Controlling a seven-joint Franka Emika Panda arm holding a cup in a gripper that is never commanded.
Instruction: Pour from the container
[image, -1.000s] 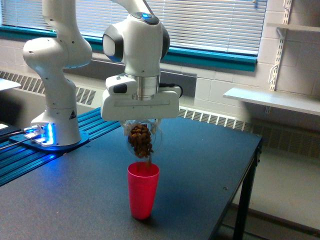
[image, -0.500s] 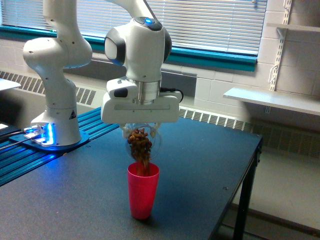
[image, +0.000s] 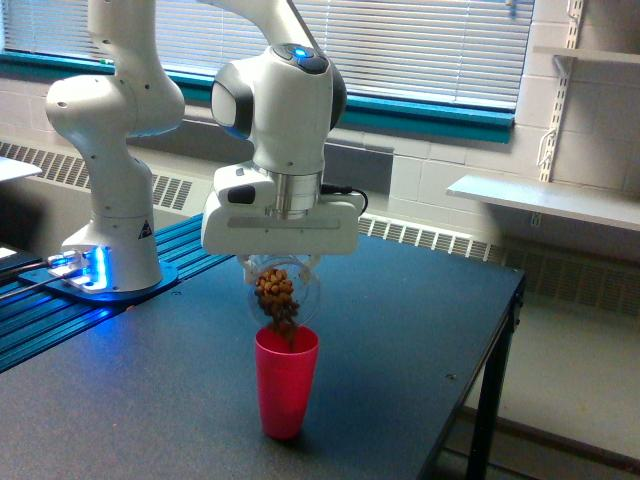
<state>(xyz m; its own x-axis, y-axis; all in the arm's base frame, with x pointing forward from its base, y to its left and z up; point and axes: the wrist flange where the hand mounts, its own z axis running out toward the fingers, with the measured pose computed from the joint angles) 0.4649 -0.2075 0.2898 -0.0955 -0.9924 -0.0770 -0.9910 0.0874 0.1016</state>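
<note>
One relation governs my pour: the gripper (image: 281, 262) is clamped on the clear ribbed cup (image: 283, 290), tipped mouth-down directly above the red cup (image: 286, 380) on the dark table (image: 400, 330), so its brown pellets (image: 277, 296) drop straight in.

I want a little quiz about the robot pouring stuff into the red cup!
1. True or false: the clear container in the robot's hand is tipped over the red cup.
2. What colour are the pieces inside the container: (a) green, (b) brown, (c) white?
3. What does the red cup stand on?

Key:
1. True.
2. (b) brown.
3. The dark table.
</note>
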